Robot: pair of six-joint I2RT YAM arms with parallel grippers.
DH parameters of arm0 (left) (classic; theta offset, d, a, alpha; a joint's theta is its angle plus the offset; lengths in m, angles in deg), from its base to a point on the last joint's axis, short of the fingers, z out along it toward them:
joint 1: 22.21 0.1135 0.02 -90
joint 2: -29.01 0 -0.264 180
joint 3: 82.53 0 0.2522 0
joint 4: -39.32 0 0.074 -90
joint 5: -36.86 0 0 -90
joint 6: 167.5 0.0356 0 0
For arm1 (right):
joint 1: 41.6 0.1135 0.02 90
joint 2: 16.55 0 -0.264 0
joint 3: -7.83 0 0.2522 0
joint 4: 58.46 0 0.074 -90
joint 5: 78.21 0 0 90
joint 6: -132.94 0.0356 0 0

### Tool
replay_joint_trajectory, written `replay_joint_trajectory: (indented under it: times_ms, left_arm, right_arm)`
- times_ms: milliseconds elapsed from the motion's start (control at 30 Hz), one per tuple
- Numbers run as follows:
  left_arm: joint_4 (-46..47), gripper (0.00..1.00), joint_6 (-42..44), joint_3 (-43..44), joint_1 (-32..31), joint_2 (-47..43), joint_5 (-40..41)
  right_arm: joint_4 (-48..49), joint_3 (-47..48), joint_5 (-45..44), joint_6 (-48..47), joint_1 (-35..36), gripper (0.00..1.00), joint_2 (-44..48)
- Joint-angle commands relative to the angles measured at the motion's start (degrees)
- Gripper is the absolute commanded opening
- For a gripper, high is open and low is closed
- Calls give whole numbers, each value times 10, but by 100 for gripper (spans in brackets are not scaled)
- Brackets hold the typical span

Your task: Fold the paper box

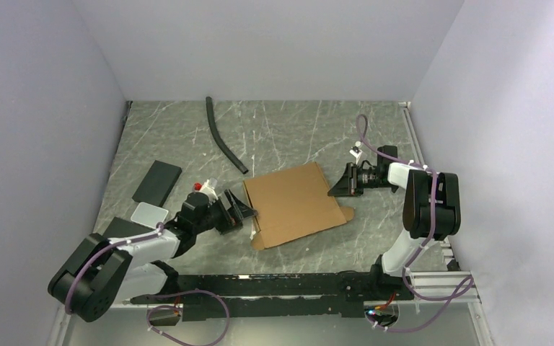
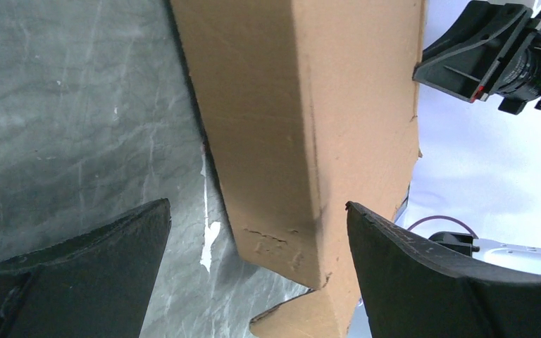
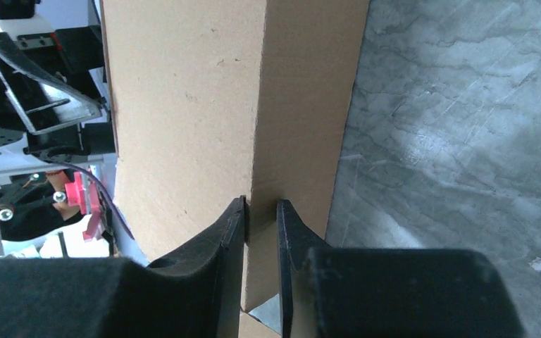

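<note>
Right end effector (image 3: 260, 211): fingers drawn together on one edge of the paper box (image 3: 183, 105), clamping a single cardboard wall, evidently so that the flap can be swung about its crease. Left end effector (image 2: 257, 205): fingers spread wide, straddling the opposite edge without gripping it, probably to steady the sheet. From above, the box lies mid-tabletop (image 1: 296, 122), with the right end effector at its 3 o'clock edge and the left at 9 o'clock.

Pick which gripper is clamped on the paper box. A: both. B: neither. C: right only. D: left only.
C: the right gripper pinches an edge of the paper box between nearly closed fingers, while the left gripper stands wide open at the opposite side.
</note>
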Motion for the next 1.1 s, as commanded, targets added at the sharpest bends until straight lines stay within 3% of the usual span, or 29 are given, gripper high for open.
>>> replay_joint_trajectory:
  times_ms: [0,433,667,767,833,967,1067]
  left_arm:
    - [74,99,-20,-15,2,33,-18]
    - [247,98,-72,2,-2,173,-58]
    - [368,70,-142,26,-9,289,-103]
    - [427,52,-180,29,-13,328,-111]
    - [461,46,-199,26,-12,343,-111]
    - [473,44,-226,19,-13,338,-105]
    - [427,44,-238,26,-12,305,-100]
  right_arm:
    - [8,1,-26,-9,-12,15,-21]
    - [-4,6,-16,-13,-23,15,-42]
    - [-15,14,-11,-21,-24,20,-50]
    - [-31,22,-3,-35,-25,29,-45]
    - [-45,31,-1,-49,-28,38,-31]
    - [-90,63,-23,-110,-35,64,23]
    - [-114,82,-50,-160,-40,83,87]
